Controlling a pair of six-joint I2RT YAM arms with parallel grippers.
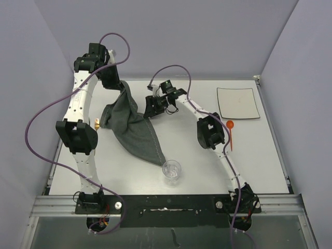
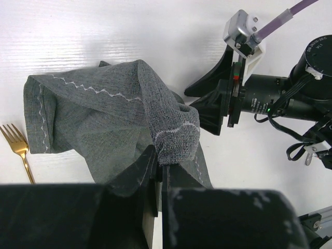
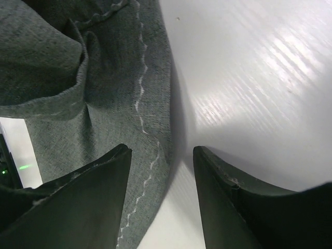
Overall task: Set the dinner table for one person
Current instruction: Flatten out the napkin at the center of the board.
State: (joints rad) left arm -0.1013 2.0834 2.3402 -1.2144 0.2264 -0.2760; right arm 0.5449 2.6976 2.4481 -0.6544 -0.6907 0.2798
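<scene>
Found the dinner table (image 1: 259,150) lying flat beneath both sets of fingers: broad, white, glossy, edged by a thin metal rim, streaked with glare in the right wrist view. Saw the left gripper (image 2: 160,174) pinched tight on a bunched fold of the dark grey placemat (image 2: 104,114), holding that end raised off the top while the rest draped down and trailed toward the arm bases. Saw the right gripper (image 3: 162,155) held spread just beside the cloth, bare white table showing in the gap, the zigzag-stitched hem running between the fingers, nothing gripped. Noted a gold fork (image 2: 18,150) on the table to the left of the left fingers, just beside the draped cloth. Spotted a clear cup (image 1: 171,170) near the placemat's low tip, closer to the bases than either gripper. Made out a white square plate (image 1: 237,102) and an orange spoon (image 1: 230,129) off to the right of the right fingers, the spoon just beside the right arm's elbow.
</scene>
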